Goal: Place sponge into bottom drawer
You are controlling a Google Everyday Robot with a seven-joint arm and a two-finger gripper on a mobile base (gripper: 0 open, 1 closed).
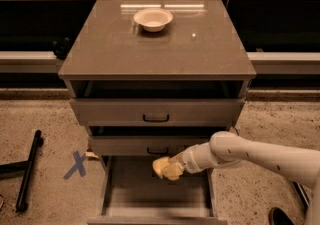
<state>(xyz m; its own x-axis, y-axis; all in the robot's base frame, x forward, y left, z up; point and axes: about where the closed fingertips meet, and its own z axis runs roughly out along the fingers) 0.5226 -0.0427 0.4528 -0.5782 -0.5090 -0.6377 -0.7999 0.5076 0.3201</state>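
End effector point(173, 169) grips the sponge point(160, 165) above the open bottom drawer point(145, 195)

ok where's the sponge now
The sponge is low centre in the camera view, held in the pincer over the open bottom drawer, below the middle drawer.

We saw the sponge point(161, 166), small, pale yellow, clamped in the gripper point(171, 170), hanging over the rear of the bottom drawer point(150, 196); that drawer stood pulled out, shallow, grey-brown
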